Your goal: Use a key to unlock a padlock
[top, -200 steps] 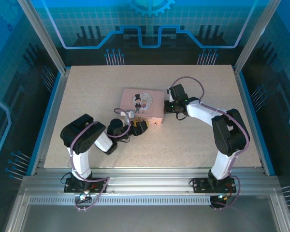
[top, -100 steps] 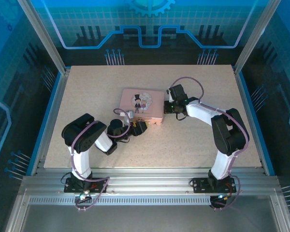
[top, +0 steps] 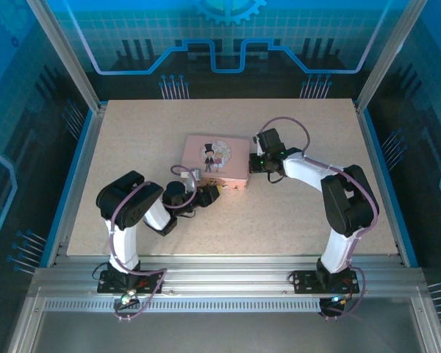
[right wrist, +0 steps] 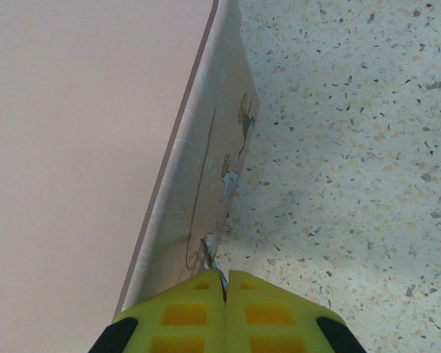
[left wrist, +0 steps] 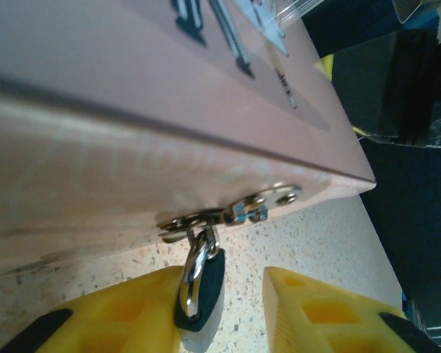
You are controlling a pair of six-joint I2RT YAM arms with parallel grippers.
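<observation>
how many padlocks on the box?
1: the padlock hangs from the box's front clasp, between the left tool's fingers. Other sides may hide more.

table: beige speckled | walls: blue patterned panels | frame: aluminium

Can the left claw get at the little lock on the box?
Probably yes. The lock hangs from the clasp right between the yellow fingers of the left claw. One finger seems to touch it, and nothing is in the way.
</observation>
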